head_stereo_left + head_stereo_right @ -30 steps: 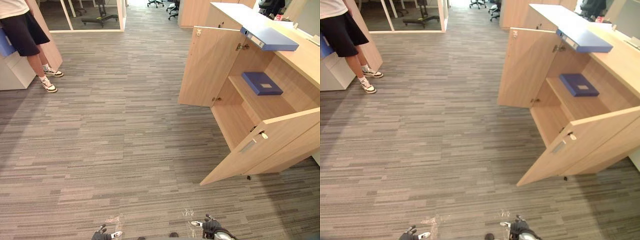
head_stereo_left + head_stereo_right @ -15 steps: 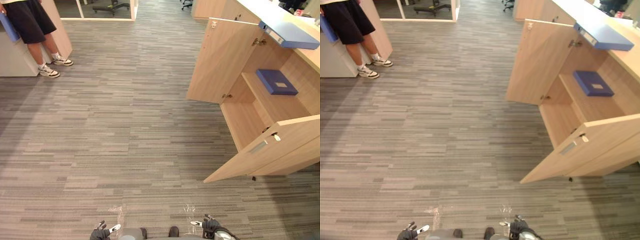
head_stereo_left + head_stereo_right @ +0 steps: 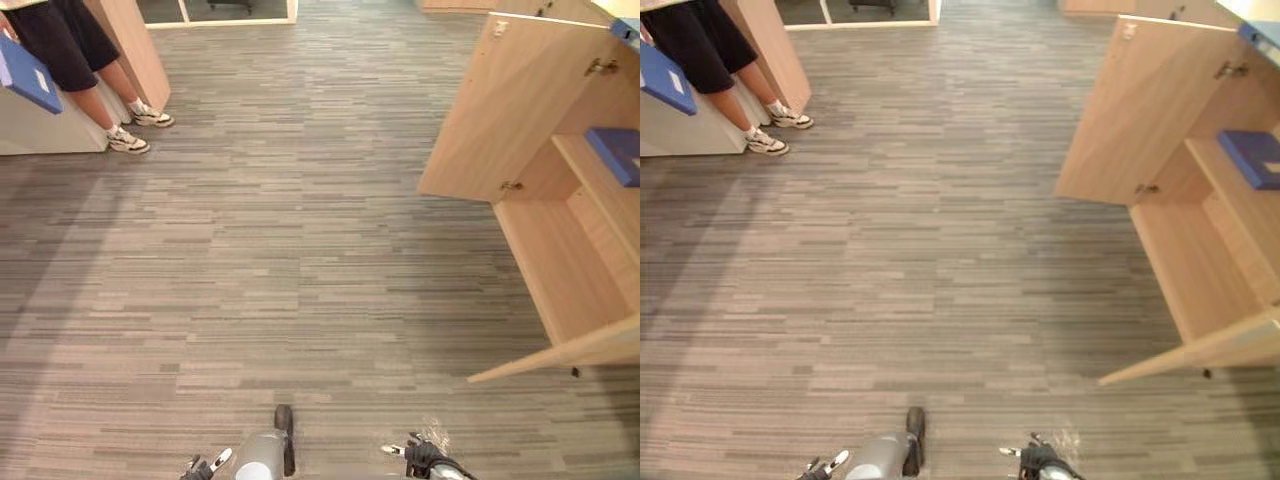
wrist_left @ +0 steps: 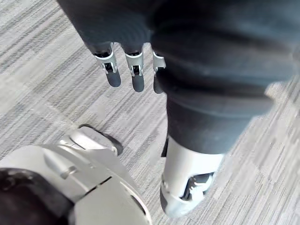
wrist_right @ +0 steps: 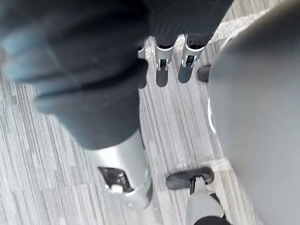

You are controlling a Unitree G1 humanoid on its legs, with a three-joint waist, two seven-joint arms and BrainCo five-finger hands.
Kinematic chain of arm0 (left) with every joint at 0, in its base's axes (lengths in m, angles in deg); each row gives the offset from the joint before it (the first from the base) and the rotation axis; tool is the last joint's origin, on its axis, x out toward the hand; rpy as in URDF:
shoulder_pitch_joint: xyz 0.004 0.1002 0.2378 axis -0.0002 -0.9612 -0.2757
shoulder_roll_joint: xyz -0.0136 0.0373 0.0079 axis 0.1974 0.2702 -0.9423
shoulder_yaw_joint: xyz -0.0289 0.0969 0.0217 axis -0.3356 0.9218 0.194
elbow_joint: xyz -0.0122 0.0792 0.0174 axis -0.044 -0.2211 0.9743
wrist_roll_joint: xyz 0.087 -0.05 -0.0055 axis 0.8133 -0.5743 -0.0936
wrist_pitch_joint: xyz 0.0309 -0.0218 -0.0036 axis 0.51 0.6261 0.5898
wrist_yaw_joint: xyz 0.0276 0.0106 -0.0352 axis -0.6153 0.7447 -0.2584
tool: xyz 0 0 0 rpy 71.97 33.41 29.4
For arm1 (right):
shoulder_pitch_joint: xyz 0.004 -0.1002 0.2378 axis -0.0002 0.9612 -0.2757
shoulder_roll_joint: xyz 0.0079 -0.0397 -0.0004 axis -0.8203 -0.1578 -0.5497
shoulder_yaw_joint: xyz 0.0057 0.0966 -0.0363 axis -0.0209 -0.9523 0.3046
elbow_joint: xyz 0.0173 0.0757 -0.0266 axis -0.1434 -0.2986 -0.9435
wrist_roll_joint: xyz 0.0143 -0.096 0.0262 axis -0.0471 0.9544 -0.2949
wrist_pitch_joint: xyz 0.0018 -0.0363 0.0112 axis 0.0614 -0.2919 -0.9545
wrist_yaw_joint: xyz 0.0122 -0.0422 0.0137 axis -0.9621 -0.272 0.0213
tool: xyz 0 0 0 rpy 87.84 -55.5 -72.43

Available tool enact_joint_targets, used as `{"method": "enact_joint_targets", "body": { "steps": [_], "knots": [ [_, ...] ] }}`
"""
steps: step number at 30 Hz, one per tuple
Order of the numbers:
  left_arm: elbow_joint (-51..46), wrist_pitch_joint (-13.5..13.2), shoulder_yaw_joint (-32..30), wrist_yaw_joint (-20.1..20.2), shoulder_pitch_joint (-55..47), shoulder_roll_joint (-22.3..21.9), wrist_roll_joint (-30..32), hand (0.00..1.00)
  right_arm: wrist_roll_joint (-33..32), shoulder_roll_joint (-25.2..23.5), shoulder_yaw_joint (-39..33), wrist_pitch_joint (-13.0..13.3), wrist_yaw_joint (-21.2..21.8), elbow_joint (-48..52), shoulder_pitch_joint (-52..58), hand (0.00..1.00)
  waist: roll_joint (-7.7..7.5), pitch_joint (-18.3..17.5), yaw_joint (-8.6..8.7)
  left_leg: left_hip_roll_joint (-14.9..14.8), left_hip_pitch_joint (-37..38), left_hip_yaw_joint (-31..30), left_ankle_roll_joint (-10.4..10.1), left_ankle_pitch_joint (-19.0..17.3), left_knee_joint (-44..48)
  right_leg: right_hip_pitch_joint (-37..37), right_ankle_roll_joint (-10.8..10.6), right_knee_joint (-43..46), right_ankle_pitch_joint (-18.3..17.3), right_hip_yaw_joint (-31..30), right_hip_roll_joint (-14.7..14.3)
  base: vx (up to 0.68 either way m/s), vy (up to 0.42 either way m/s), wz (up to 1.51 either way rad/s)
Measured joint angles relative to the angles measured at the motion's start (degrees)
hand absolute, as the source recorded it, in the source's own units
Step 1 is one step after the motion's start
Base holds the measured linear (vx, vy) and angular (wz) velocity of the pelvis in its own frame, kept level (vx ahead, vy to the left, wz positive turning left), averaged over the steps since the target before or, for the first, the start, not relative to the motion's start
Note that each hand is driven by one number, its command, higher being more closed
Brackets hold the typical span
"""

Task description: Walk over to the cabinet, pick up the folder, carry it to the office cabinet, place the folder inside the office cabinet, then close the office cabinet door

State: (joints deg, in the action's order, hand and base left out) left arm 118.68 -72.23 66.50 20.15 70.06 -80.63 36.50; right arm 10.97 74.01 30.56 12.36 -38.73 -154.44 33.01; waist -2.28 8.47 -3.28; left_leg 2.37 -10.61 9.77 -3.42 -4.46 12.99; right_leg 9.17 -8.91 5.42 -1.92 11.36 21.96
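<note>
A blue folder (image 3: 28,75) shows tilted at the far left, over a low white cabinet (image 3: 50,135); I cannot tell what holds it up. At the right stands the wooden office cabinet (image 3: 560,250) with both doors open, the far door (image 3: 500,100) swung out towards the floor's middle. A second blue folder (image 3: 617,152) lies on its shelf. My left hand (image 3: 205,467) and right hand (image 3: 420,458) hang low at the bottom edge, far from either cabinet. In the wrist views the left fingers (image 4: 133,70) and right fingers (image 5: 161,65) are straight and hold nothing.
A person (image 3: 100,100) in dark shorts and white shoes stands beside the white cabinet. A wooden panel (image 3: 135,50) rises behind them, and a glass partition's base (image 3: 230,15) runs along the back. Grey striped carpet (image 3: 300,250) stretches between the two cabinets.
The camera has swung left and moved forward, so the office cabinet now sits at the right edge and the person's corner nearer. Both hands stay low and hold nothing.
</note>
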Motion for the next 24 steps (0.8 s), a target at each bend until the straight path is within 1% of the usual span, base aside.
{"method": "enact_joint_targets", "body": {
  "steps": [1,2,3,4,5,6,7,8,9,10,11,12,13,14,15,16,17,18,19,20,21,22,23,24],
  "knots": [
    [0.1,-0.1,0.2,0.0,-0.6,-0.2,0.5,0.00,0.0,0.0,0.0,0.0,0.2,0.2,-0.2,0.00,0.46,-0.8,-0.54,1.6,2.9,0.3,1.3,-0.2,-2.8,-2.7,1.2,4.3,0.9,-2.4,1.5,0.37,0.324,-1.02],
    [0.2,-0.1,0.6,0.0,-0.7,-0.4,0.8,0.00,0.0,0.0,-0.2,0.0,0.3,0.4,-0.3,0.00,0.92,-1.1,-0.74,2.3,4.5,0.3,2.0,-0.1,-4.3,-4.5,1.8,7.7,1.3,-3.9,2.1,0.44,0.405,-1.14],
    [0.2,-0.2,2.4,-0.2,-1.0,0.0,2.1,0.00,0.0,0.7,-1.6,0.1,0.3,1.4,-0.2,0.00,1.69,-2.0,-0.09,3.6,7.9,0.5,5.4,1.6,-6.5,-9.5,3.4,19.3,1.3,-3.7,4.3,0.38,0.335,-0.67],
    [0.2,-0.2,3.3,-0.2,-0.9,0.4,2.2,0.00,-0.1,0.8,-1.6,0.3,0.1,2.5,-0.1,0.00,1.36,-2.3,0.58,4.5,9.4,0.6,6.1,1.7,-7.0,-11.9,6.0,26.1,0.6,-2.9,5.9,0.47,0.344,-0.20],
    [0.0,-0.3,4.3,-0.3,-0.3,0.6,2.3,0.00,-0.2,1.2,-1.6,0.4,-0.2,3.8,-0.1,0.00,1.33,-2.3,2.14,5.4,12.1,0.1,6.9,1.5,-8.0,-14.7,10.1,37.7,-0.9,0.9,8.3,0.41,0.187,0.22],
    [-0.2,-0.5,5.5,-0.3,0.3,0.6,2.4,0.00,-0.3,1.4,-1.3,0.2,-0.5,3.9,-0.9,0.00,1.68,-2.1,2.48,5.2,15.1,-0.1,7.0,1.5,-9.2,-15.7,10.5,44.1,-3.0,6.8,9.0,0.48,0.155,0.08],
    [-0.3,-0.6,7.0,-0.4,0.9,0.6,3.0,0.00,-0.3,1.3,-0.8,0.1,-0.8,4.0,-1.4,0.00,2.76,-1.2,2.34,4.1,17.5,-0.2,6.7,1.2,-9.6,-16.1,9.6,45.4,-6.8,12.6,7.5,0.37,0.073,-0.22],
    [-0.1,-0.7,7.5,-0.4,1.4,0.5,3.4,0.00,-0.3,1.1,-0.7,0.2,-0.9,4.0,-2.1,0.00,3.41,-0.6,2.21,3.1,18.6,-0.1,6.5,1.1,-9.6,-16.3,9.0,44.3,-8.5,14.6,5.6,0.31,-0.002,-0.43],
    [0.3,-0.6,8.5,-0.5,1.9,0.4,4.4,0.00,-0.3,0.9,-0.1,0.3,-1.1,4.0,-3.2,0.00,4.54,0.5,2.33,1.4,20.1,0.2,6.3,1.0,-9.6,-16.5,7.9,40.5,-10.2,16.8,1.8,0.24,-0.080,-0.45],
    [0.9,-0.6,9.8,-0.4,2.4,0.5,4.9,0.00,-0.3,0.8,1.3,0.4,-1.3,4.7,-3.6,0.00,5.33,1.2,2.56,-0.1,21.2,0.7,5.8,0.7,-9.6,-17.8,7.5,34.1,-10.4,18.6,-2.7,0.22,-0.110,-0.41],
    [1.3,-0.6,10.0,-0.4,2.7,0.6,5.4,0.00,-0.3,0.6,1.4,0.4,-1.3,5.1,-3.7,0.00,5.34,1.4,2.65,-0.7,21.6,1.0,5.7,0.5,-9.7,-18.8,7.3,31.0,-10.3,18.6,-4.6,0.19,-0.162,-0.29],
    [1.6,-0.6,10.0,-0.4,3.4,0.8,6.6,0.00,-0.4,0.5,1.4,0.5,-1.5,5.4,-4.0,0.00,5.10,1.7,2.97,-1.5,22.1,1.4,5.5,-0.8,-9.8,-20.8,7.6,24.0,-9.4,18.1,-8.1,0.19,-0.198,-0.12],
    [1.6,-0.6,10.1,-0.3,3.9,1.1,8.3,0.00,-0.5,0.6,1.4,0.5,-1.7,5.3,-4.2,0.00,4.61,2.1,3.27,-1.9,22.9,2.0,4.8,-2.1,-10.4,-21.6,7.6,17.8,-7.0,17.9,-10.3,0.22,-0.252,0.01],
    [1.6,-0.6,10.0,-0.3,4.2,1.7,9.4,0.00,-0.5,0.5,1.4,0.5,-1.8,5.1,-4.1,0.00,3.41,2.6,3.48,-1.5,23.9,2.1,3.8,-3.6,-11.2,-22.0,9.4,12.1,-0.8,16.7,-11.4,0.18,-0.219,0.11],
    [1.7,-0.6,9.8,-0.3,4.5,1.9,9.5,0.00,-0.5,0.6,1.4,0.5,-1.8,5.0,-3.8,0.00,2.86,2.9,3.58,-1.4,24.6,1.8,3.4,-3.9,-11.3,-21.5,10.9,11.4,3.0,15.7,-11.8,0.21,-0.218,0.00],
    [1.9,-0.6,9.2,-0.3,4.6,1.0,10.9,0.00,-1.0,1.5,1.3,0.4,-1.8,4.4,-3.4,0.00,3.83,3.0,3.41,-3.0,25.3,2.0,2.4,-4.6,-11.7,-21.3,12.0,11.2,2.5,15.9,-13.7,0.21,-0.186,-0.12],
    [1.9,-0.5,7.8,-0.4,4.8,0.3,11.7,0.00,-1.6,1.7,0.7,0.5,-1.8,4.1,-3.6,0.00,4.96,2.9,3.51,-4.4,25.6,2.3,1.4,-5.3,-11.8,-21.3,13.2,11.8,0.6,16.6,-15.0,0.27,-0.271,-0.14],
    [2.0,-0.5,7.0,-0.4,5.0,0.0,11.9,0.00,-2.1,1.8,0.1,0.5,-1.9,4.0,-3.6,0.00,5.15,3.2,3.78,-5.2,25.9,2.3,0.9,-5.7,-11.8,-21.1,13.3,12.5,-0.6,16.9,-15.6,0.21,-0.236,0.03],
    [2.2,-0.5,5.3,-0.6,5.2,-0.9,11.8,0.00,-2.8,1.9,-1.4,0.6,-2.0,3.2,-3.2,0.00,5.21,3.2,4.00,-6.8,26.3,2.1,0.1,-6.3,-11.0,-20.4,13.6,13.2,-2.6,17.9,-16.8,0.24,-0.298,0.25],
    [2.2,-0.4,3.7,-0.8,5.6,-1.6,11.4,0.00,-3.4,1.8,-2.8,0.6,-2.2,2.8,-2.5,0.00,4.90,3.3,4.01,-8.5,25.8,1.8,-0.7,-7.3,-7.8,-18.5,13.9,12.4,-3.9,19.0,-18.1,0.24,-0.284,0.34],
    [2.2,-0.3,3.3,-0.9,5.8,-1.8,11.1,0.00,-3.7,1.6,-3.8,0.6,-2.3,2.8,-2.0,0.00,4.54,3.4,4.03,-9.3,25.3,1.7,-0.8,-7.7,-5.1,-17.1,14.0,11.6,-4.2,19.8,-18.5,0.29,-0.334,0.50],
    [1.9,-0.3,2.2,-0.9,6.2,-2.1,10.7,0.00,-4.6,1.5,-4.2,0.6,-2.5,2.7,-1.2,0.00,3.90,3.6,3.98,-10.8,23.1,1.8,-1.3,-8.2,2.2,-13.8,14.0,8.8,-4.2,20.7,-19.6,0.28,-0.336,0.47],
    [0.9,-0.3,1.0,-1.0,6.0,-2.5,10.6,0.00,-4.8,1.4,-4.2,0.6,-2.5,2.8,-0.4,0.00,3.48,3.5,3.90,-12.8,19.0,1.9,-1.8,-8.5,13.0,-10.7,13.8,5.7,-4.1,21.2,-21.0,0.27,-0.305,0.32],
    [-0.2,-0.3,-0.3,-1.3,5.6,-2.9,10.4,0.00,-4.9,1.5,-4.1,0.5,-2.5,2.7,0.1,0.00,3.56,3.4,3.56,-14.9,14.7,2.1,-2.1,-8.6,24.7,-8.1,13.9,3.1,-3.9,21.1,-22.7,0.28,-0.273,0.05]
  ]
}}
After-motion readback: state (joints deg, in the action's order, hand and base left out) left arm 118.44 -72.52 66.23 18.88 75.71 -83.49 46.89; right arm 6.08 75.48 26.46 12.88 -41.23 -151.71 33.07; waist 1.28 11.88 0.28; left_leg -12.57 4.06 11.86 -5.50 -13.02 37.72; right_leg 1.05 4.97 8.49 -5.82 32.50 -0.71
